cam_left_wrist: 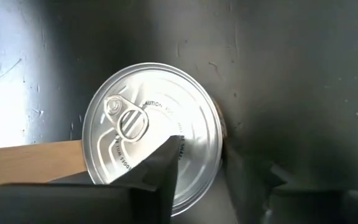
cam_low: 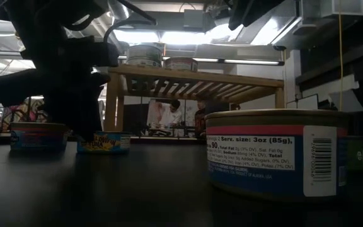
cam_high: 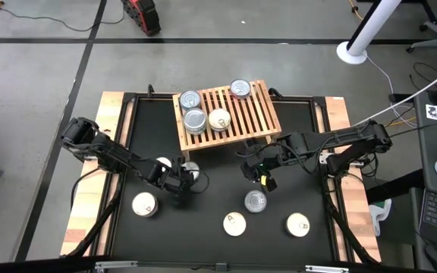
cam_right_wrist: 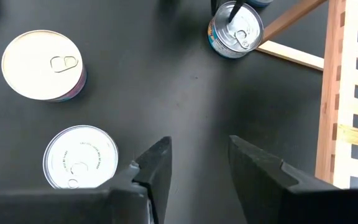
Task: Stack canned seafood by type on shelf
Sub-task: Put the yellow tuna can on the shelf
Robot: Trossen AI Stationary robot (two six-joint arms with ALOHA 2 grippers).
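The light-wood shelf [cam_high: 226, 114] stands at the table's far middle and bears several round tins, all but one with a silver lid [cam_high: 195, 119]. A silver-lidded tin with a pull tab [cam_left_wrist: 148, 143] sits on the black tabletop by the shelf's near left leg [cam_high: 190, 171]. My left gripper [cam_high: 183, 180] is down on this tin. My right gripper [cam_high: 259, 173] hangs open above the table near the shelf's front edge, with nothing between its fingers [cam_right_wrist: 201, 162]. My left gripper comes steeply from above at the silver-lidded tin. One fingertip [cam_left_wrist: 166, 155] lies over the lid's near part [cam_left_wrist: 185, 134]. The other finger [cam_left_wrist: 253, 180] stands against the tin's side wall [cam_left_wrist: 221, 134]. The tin's rim sits between them, and the tin rests flat on the table.
More tins lie on the table's near half: a white-lidded one [cam_high: 144, 204] at the left, a silver one [cam_high: 256, 201], and two white ones [cam_high: 234, 224] [cam_high: 297, 224]. Another white lid [cam_high: 163, 164] shows beside my left arm. Wooden rails [cam_high: 112, 136] border the tabletop.
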